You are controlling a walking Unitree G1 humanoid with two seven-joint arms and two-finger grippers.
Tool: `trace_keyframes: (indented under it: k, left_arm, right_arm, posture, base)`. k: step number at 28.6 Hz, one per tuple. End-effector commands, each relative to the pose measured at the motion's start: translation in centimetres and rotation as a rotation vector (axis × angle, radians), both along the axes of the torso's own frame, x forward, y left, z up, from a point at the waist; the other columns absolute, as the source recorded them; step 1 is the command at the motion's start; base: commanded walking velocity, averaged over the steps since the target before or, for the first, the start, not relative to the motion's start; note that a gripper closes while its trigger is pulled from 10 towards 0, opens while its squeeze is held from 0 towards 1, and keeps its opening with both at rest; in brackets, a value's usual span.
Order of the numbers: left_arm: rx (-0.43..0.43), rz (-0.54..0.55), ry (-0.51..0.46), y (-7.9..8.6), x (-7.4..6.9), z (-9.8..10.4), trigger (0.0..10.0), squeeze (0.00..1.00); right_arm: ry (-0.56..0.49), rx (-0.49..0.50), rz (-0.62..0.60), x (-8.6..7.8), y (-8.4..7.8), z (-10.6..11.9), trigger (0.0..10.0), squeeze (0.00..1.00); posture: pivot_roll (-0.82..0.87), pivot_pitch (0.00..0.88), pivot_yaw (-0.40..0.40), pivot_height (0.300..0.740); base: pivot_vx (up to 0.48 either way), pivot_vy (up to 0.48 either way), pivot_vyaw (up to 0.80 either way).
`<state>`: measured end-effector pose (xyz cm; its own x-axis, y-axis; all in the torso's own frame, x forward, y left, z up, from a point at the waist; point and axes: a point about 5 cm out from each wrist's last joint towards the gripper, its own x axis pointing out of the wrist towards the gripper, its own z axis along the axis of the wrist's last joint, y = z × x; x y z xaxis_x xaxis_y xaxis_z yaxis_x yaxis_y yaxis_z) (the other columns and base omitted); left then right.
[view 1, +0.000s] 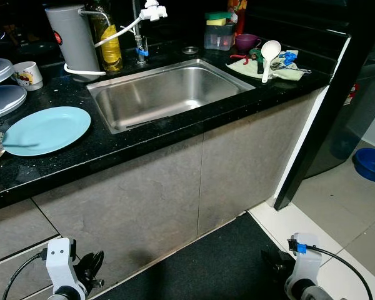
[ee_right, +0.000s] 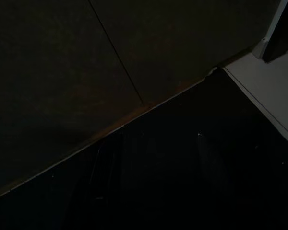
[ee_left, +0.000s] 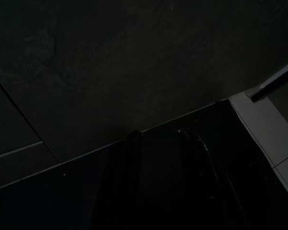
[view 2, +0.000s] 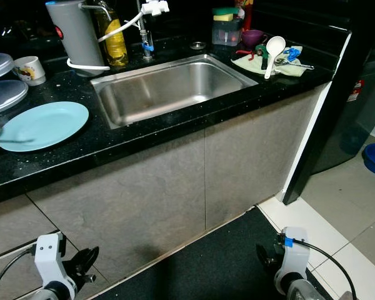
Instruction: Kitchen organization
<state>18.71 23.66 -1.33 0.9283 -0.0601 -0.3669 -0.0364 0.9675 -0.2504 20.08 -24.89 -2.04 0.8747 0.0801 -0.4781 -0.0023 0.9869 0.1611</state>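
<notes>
Both arms hang low before the cabinet, left hand (view 1: 90,265) with fingers parted, right hand (view 1: 276,262) too dark to tell, while the light blue plate (view 1: 47,129) lies flat on the black counter (view 1: 175,131), up-left, nearer the left arm.

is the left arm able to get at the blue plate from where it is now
Probably yes, once raised. The left gripper hangs low in front of the cabinet, and the blue plate lies above it on the counter near the front edge, on the robot's left, with nothing between plate and edge.
</notes>
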Motion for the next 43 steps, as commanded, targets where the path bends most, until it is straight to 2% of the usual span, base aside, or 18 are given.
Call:
trace_keyframes:
  k: [1,43]
  left_arm:
    - [0.004,0.015,0.016,0.44,-0.40,-0.33,10.0,0.00]
    - [0.007,0.016,0.009,0.82,-0.40,0.04,10.0,0.00]
  right_arm:
    - [-0.003,-0.004,0.012,0.00,0.18,-0.10,10.0,0.00]
    - [-0.015,-0.002,0.013,0.12,0.40,0.15,10.0,0.00]
  posture:
    - [-0.01,0.000,0.014,0.740]
    - [-0.01,0.000,0.022,0.740]
  base:
    - [0.000,0.000,0.00]
    - [0.000,0.000,0.00]
